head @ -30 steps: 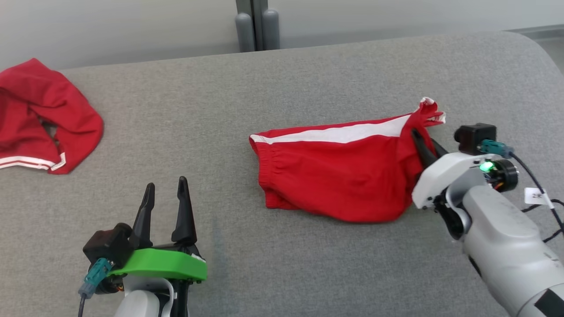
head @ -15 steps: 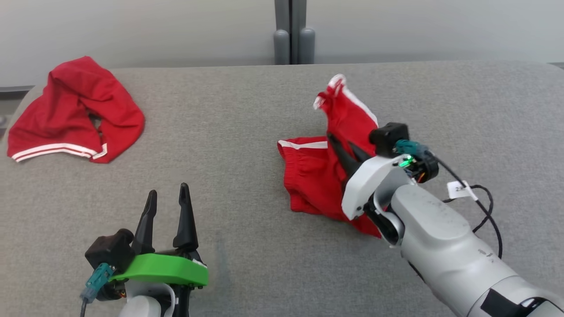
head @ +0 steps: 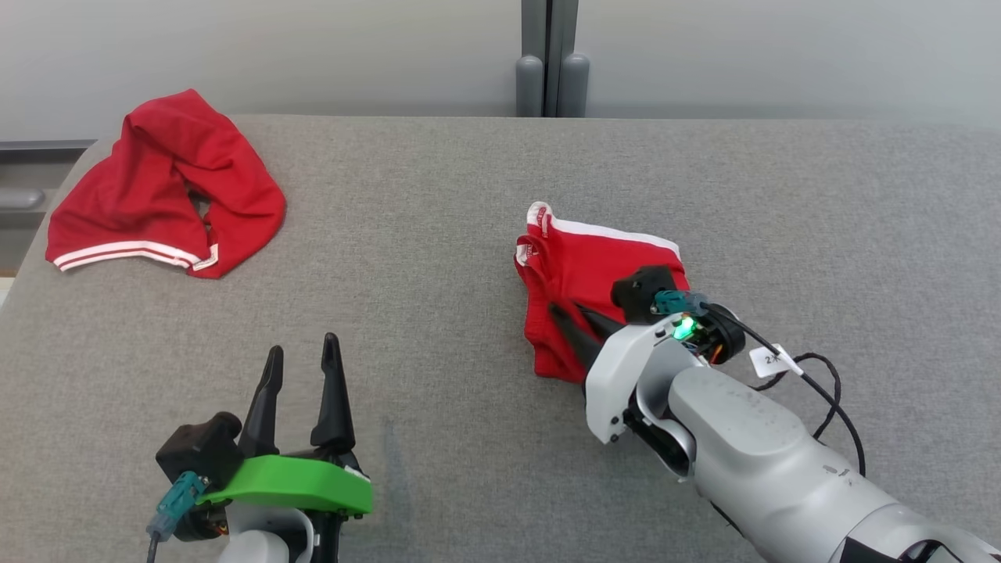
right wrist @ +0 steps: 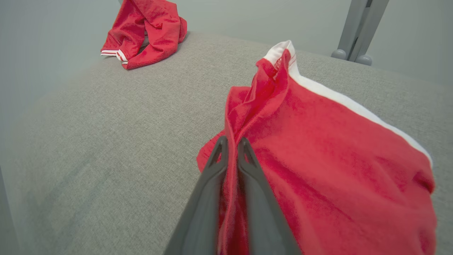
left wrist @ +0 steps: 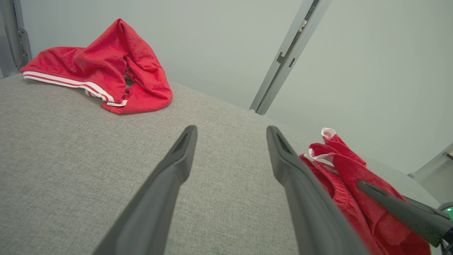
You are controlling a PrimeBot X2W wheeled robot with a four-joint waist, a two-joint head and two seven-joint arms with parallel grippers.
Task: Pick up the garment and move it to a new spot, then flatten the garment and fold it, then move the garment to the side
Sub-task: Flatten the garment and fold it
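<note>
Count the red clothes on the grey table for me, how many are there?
2. One garment lies near the middle, a fold of it pinched in the right gripper. The other red garment sits crumpled at the far left corner. None looks hidden.

My right gripper [head: 568, 310] has swept the garment [head: 602, 262]'s right end up and over to the left. A second ago the cloth lay spread wide, white stripe [head: 618, 231] along its top; now it sits doubled into a short bundle, trimmed corner at the far left. My head camera has swung too, shifting the whole view.
</note>
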